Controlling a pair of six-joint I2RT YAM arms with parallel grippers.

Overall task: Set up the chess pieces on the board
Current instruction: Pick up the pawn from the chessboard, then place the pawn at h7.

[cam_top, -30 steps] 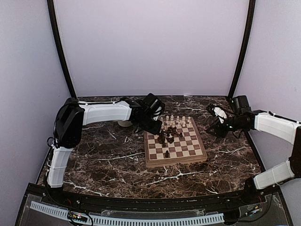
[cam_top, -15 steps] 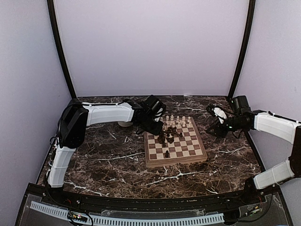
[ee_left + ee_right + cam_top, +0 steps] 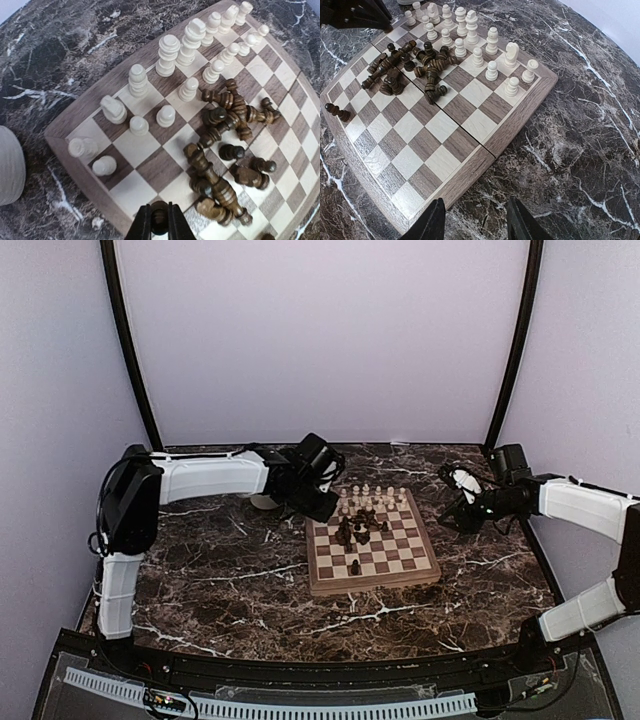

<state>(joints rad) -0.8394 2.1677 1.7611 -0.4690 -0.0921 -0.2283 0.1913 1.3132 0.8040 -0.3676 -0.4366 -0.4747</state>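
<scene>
The board [image 3: 372, 583] lies mid-table, with cream chess pieces [image 3: 167, 49] standing in its two far rows. Dark chess pieces [image 3: 220, 187] lie in a heap on the middle squares. One dark piece [image 3: 355, 567] stands alone nearer the front. My left gripper [image 3: 160, 222] hovers over the board's far left corner, shut on a small dark piece [image 3: 160, 219] between its fingertips. My right gripper [image 3: 475, 220] is open and holds nothing. It hangs over the marble just off the board's right edge [image 3: 470, 167].
A cream mug [image 3: 7, 165] stands on the dark marble tabletop [image 3: 220, 570] just left of the board's far corner, behind my left wrist [image 3: 300, 480]. Purple walls and two black posts [image 3: 128, 345] enclose the table.
My left gripper's jaws have closed on a dark piece, and that arm has drawn slightly left and back. The right arm has not moved.
</scene>
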